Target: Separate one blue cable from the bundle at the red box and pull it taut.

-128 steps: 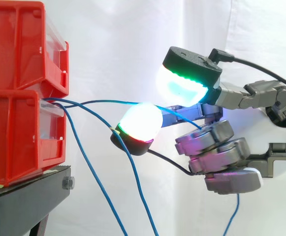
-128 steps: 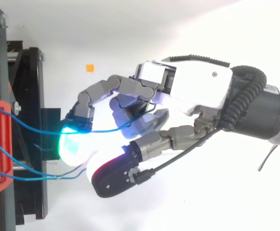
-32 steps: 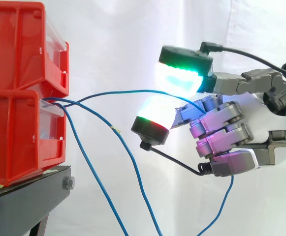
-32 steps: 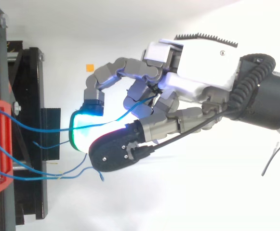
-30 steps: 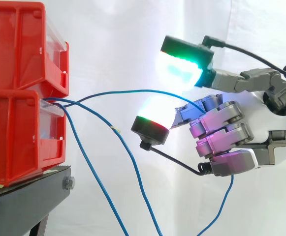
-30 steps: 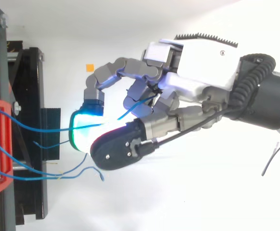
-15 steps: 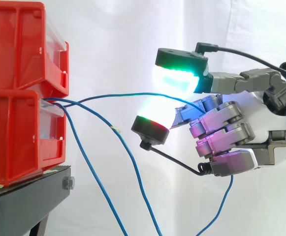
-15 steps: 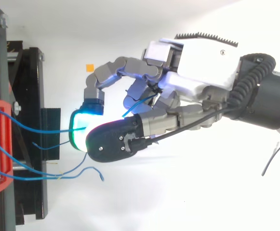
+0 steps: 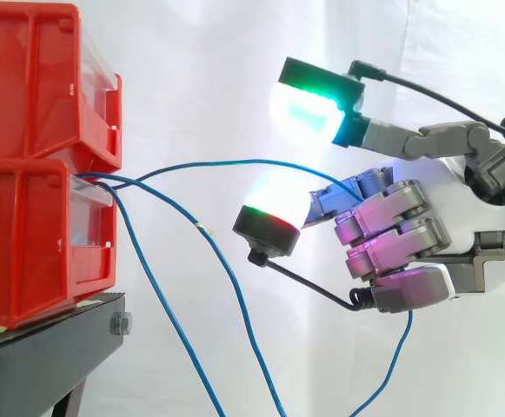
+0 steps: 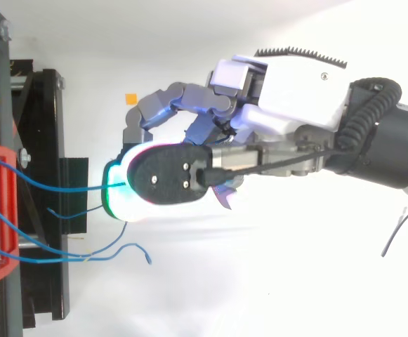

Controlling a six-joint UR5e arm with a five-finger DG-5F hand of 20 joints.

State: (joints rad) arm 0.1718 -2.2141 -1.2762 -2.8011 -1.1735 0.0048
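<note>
The separating part is looking done. The robot hand (image 9: pixel 395 248) is curling its fingers round one blue cable (image 9: pixel 235 162), which is running in from the lower red box (image 9: pixel 26 243) and riding clear above the other cables (image 9: pixel 203 228) of the bundle. The pulling is not yet finished, as far as I can judge. The held cable is bowing in a gentle arc rather than running straight, so the robot hand is needing to draw further from the box.

The side view is giving the height of things: the arc, the others drooping past the stand (image 9: pixel 43 356), and the held cable's tail dangling below the curled fingers. A glowing fingertip (image 9: pixel 308 109) is standing raised, off the cable. The top view is showing the sideways spread instead, with the held cable (image 10: pixel 56 189) leaving the box apart from its neighbours and one loose end (image 10: pixel 146 254) curling free.
</note>
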